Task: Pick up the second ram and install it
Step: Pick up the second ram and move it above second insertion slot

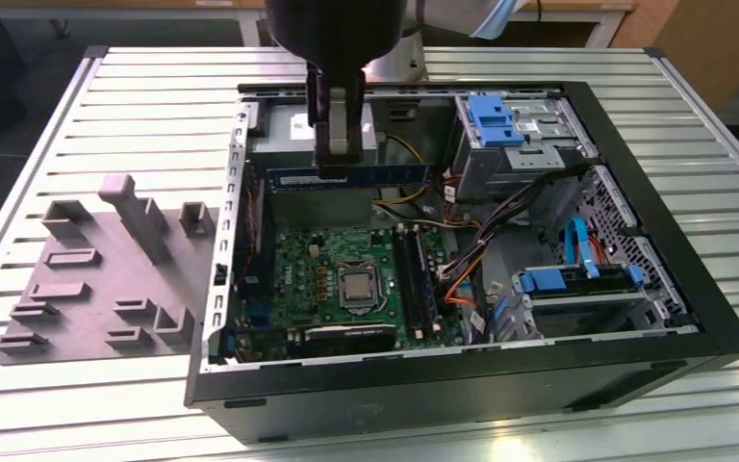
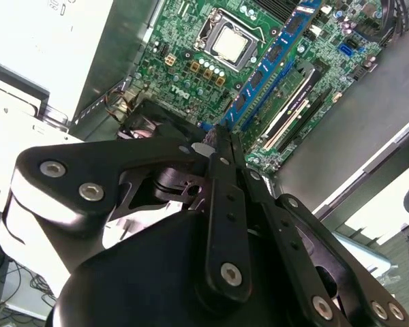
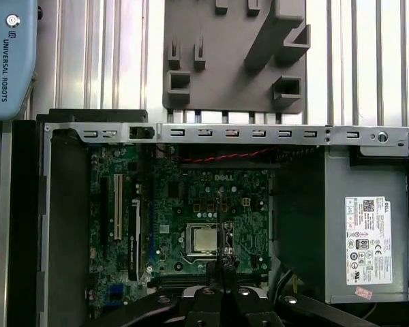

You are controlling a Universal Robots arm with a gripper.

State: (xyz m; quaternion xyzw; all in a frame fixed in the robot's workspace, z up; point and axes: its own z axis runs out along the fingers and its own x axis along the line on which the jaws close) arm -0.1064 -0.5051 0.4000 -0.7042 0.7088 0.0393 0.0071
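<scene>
Above the open computer case [image 1: 408,395] I am hanging with the second ram [image 1: 395,175] in my grip, so the pick-up half of the job is looking finished to me. The grey holder tray [image 1: 88,289], lying on the slatted table [image 1: 151,77] at the exterior view's left, is showing no stick that I can make out.

The install half is what I am judging to be left. The stick is hovering in the air, well clear of the green motherboard [image 1: 305,260] and touching none of the long black slots [image 1: 408,274]. One of those slots may already be carrying a stick, but I cannot be sure of that. In the exterior view the ram is lying level and running from left to right, while the slots are running from far to near, so it is sitting crosswise to them and is not lined up.

My gripper [image 1: 332,171] is pointing straight down from the arm, which is reaching in from the far side of the table over the rear part of the case. My fingers [image 2: 221,204] are pinching the ram [image 2: 269,65] by its flat faces near mid-length, and in the second wrist view the blue strip with its dark chips is stretching away from my tips over the board.
</scene>
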